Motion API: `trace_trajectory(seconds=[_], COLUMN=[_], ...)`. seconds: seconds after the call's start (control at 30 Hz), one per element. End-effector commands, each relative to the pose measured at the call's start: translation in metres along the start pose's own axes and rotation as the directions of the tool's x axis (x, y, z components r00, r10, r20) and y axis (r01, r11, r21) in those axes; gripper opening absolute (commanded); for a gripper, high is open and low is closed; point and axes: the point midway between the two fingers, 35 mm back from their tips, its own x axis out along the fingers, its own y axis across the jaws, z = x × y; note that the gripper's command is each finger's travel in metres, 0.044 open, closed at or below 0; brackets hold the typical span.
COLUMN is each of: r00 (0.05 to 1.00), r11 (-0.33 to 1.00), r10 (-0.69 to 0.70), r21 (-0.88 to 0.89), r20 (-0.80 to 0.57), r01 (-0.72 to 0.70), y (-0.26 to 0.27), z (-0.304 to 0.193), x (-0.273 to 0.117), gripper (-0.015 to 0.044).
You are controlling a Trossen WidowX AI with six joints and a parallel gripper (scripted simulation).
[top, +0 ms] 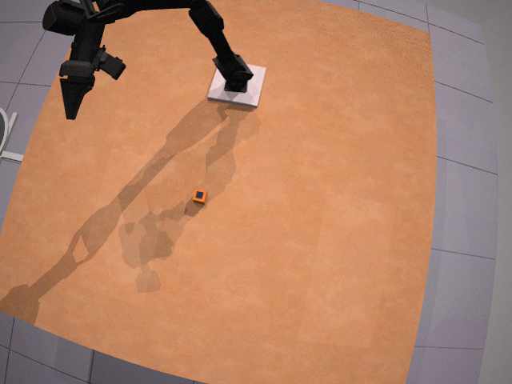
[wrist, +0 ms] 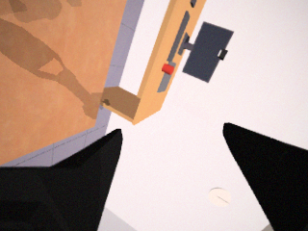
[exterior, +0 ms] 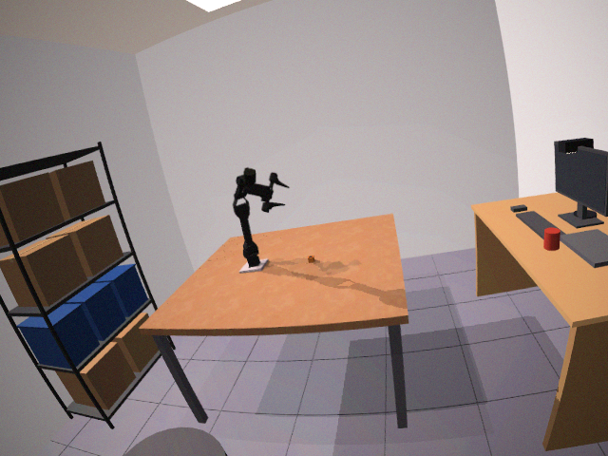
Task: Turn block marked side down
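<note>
Orange block, marked side up, sits inside table edges, jaws wide apart.

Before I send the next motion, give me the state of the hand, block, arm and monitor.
Hand: open, nothing between its fingers, raised above the table.
Block: resting on the table, dark marked side up.
Arm: raised, bent over.
Monitor: upright on its stand; screen dark.

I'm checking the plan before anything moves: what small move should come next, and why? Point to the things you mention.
Probably swing the open claw (top: 70,118) (exterior: 286,196) (wrist: 171,130) over toward the block (top: 199,195) (exterior: 311,258), staying high: the block sits on the table (top: 310,165) (exterior: 294,309) with its dark mark up, while the claw hangs well off to one side, nothing between its fingers.
</note>
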Motion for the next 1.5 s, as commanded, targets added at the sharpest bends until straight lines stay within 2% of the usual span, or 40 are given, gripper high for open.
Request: trace_trajectory(seconds=[0.0, 0.1, 0.23, 0.43, 0.6, 0.8, 1.0, 1.2, 1.47], r00=[1.000, 0.995, 0.959, 0.890, 0.812, 0.693, 0.544, 0.407, 0.404], r11=[1.000, 0.959, 0.746, 0.424, 0.146, -0.153, -0.370, -0.436, -0.436], r10=[0.005, 0.079, 0.213, 0.351, 0.461, 0.589, 0.722, 0.826, 0.827], r21=[0.018, 0.266, 0.603, 0.799, 0.872, 0.900, 0.903, 0.900, 0.900], r20=[0.004, 0.068, 0.185, 0.290, 0.358, 0.415, 0.427, 0.391, 0.390], r01=[-0.005, -0.095, -0.282, -0.427, -0.467, -0.409, -0.218, 0.020, 0.024], y=[0.001, 0.017, 0.044, 0.071, 0.092, 0.118, 0.146, 0.171, 0.170], z=[0.001, 0.021, 0.064, 0.114, 0.156, 0.211, 0.265, 0.308, 0.312], x=[0.002, 0.034, 0.081, 0.116, 0.136, 0.150, 0.153, 0.147, 0.147], gripper=[0.0426, 0.0440, 0.0440, 0.0440, 0.0440, 0.0440, 0.0440, 0.0440, 0.0440])
